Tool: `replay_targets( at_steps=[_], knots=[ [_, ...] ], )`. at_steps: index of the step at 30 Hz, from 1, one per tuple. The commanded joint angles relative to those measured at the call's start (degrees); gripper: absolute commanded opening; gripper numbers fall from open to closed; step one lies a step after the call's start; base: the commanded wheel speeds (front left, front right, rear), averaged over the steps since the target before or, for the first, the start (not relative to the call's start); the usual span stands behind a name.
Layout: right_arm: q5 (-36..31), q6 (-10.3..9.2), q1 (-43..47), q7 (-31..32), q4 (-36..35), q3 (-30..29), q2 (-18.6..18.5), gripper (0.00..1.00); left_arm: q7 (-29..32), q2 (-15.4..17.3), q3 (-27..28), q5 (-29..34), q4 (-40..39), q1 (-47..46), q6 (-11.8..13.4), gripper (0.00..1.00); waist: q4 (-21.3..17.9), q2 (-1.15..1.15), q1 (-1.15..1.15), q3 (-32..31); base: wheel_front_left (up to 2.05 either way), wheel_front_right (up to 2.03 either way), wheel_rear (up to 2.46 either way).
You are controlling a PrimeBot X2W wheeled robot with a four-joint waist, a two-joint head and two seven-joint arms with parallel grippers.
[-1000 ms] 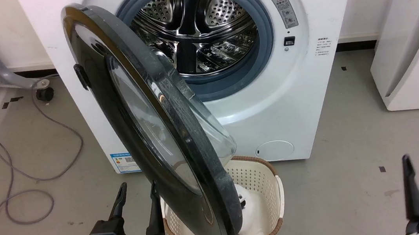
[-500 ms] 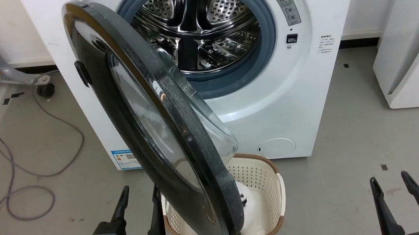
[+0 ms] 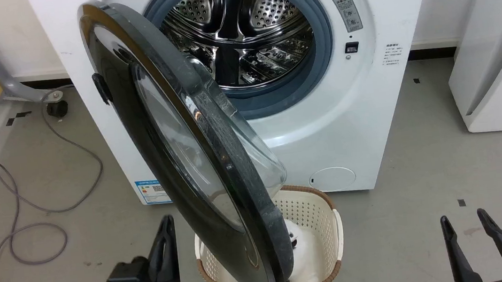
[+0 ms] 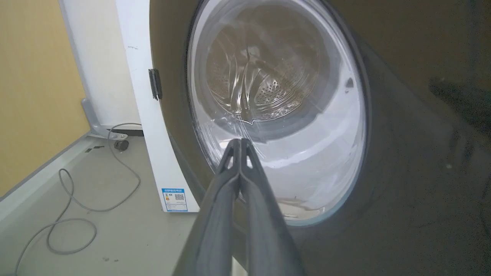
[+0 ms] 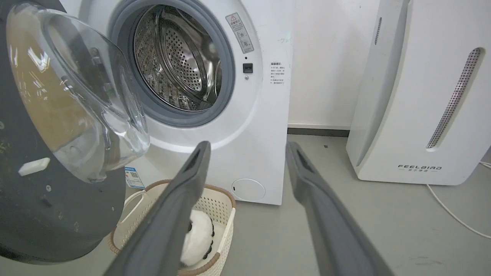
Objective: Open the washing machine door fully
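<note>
Left of the washing machine (image 3: pixel 325 128), a grey cable (image 3: pixel 101 166) loops over the floor. In front of the machine's lower left corner I have the left gripper (image 3: pixel 166 221) with its two fingers pressed flat together on nothing, tips aimed at the outer face of the washing machine door (image 3: pixel 175 135); I can't tell from the wrist view whether they touch the glass. The door hangs from the machine's left side, swung well out from the front so I see it nearly edge-on, its clear bowl bulging back toward the steel drum (image 3: pixel 244 37), whose mouth is uncovered. Before the machine's base, partly behind the door's lower edge, sits a cream perforated basket (image 3: pixel 329 207) with something white in it. Forward and right of the machine, the right gripper (image 3: pixel 463 216) has its fingers spread wide, empty. Right of the machine stands a white appliance (image 3: pixel 497 61).
</note>
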Motion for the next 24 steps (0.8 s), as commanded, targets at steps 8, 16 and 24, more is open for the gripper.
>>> replay_targets(
  at_steps=[8,16,24],
  knots=[
    [0.4,0.03,0.4,0.3,0.5,-0.1,0.2,1.0,-0.3,0.2,1.3,1.8,-9.0,-3.0,1.0,0.0,0.2,0.0,0.0,-0.6,0.0,0.0,0.0],
    [0.0,0.03,0.4,0.5,0.4,-0.3,0.2,1.0,-0.3,0.2,1.3,3.5,-23.4,-6.2,1.3,0.0,0.3,0.0,0.0,-0.8,0.0,0.0,0.0],
    [0.4,0.03,0.0,0.5,0.6,-0.4,0.2,1.0,-0.3,0.1,-3.3,4.0,-35.6,-8.4,1.8,0.0,0.2,0.0,0.0,-0.5,0.0,0.0,0.0]
  ],
)
